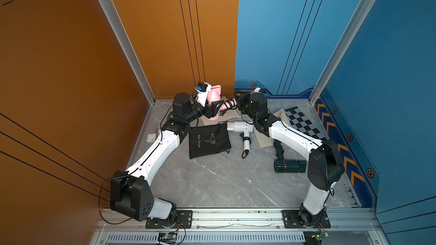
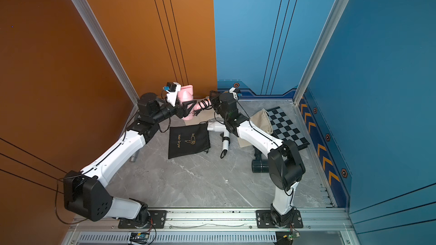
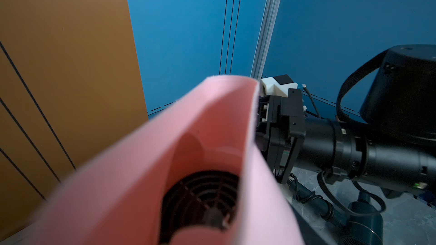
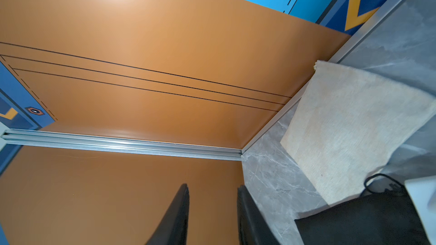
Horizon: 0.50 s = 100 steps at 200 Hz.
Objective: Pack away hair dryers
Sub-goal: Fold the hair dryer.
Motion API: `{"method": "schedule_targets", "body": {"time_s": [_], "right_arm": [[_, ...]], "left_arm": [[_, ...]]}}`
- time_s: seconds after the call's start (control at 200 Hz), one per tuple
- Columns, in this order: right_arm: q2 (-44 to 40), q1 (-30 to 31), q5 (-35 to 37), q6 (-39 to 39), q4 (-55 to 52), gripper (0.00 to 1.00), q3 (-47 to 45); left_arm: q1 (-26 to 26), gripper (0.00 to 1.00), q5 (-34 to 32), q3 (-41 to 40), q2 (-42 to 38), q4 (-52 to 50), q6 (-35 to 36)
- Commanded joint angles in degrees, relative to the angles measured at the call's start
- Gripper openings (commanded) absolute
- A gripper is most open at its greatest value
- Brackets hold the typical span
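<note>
My left gripper (image 1: 213,111) is shut on the body of the pink hair dryer (image 1: 214,96), held up near the back wall with its nozzle upward. In the left wrist view the pink hair dryer (image 3: 212,126) fills the picture and hides my fingers. Its cord-wrapped handle (image 1: 228,104) runs into my right gripper (image 1: 237,102), which is closed on its end. In the right wrist view the right gripper (image 4: 213,186) shows only wall between its tips. The white hair dryer (image 1: 239,126) and the dark teal hair dryer (image 1: 289,166) lie on the table.
A black pouch (image 1: 208,141) marked "Hair Dryer" lies flat mid-table. A beige pouch (image 4: 354,126) lies below the pink dryer, and another beige pouch (image 1: 282,116) lies under my right forearm. A chequered mat (image 1: 302,123) is at the back right. A small white object (image 1: 151,137) sits by the left wall.
</note>
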Motion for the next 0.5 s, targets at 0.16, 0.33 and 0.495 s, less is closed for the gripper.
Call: {"method": "schedule_targets", "body": {"time_s": [0.16,0.33,0.495], "right_arm": [[1.02,5.95,-3.87,-20.47,-15.87,0.12,5.17],[2.53,8.43,-3.47,-25.88,-21.18,0.13,9.43],[3.82,9.74,-2.57,-30.83,-25.48,0.12,12.86]], "left_arm": [[-2.71,0.12,4.55,2.01,1.19,4.64,2.40],[-2.70,0.12,4.72,2.09,1.37,4.64,2.31],[-2.79,0.12,4.90,2.29,1.67,4.72,2.15]]}}
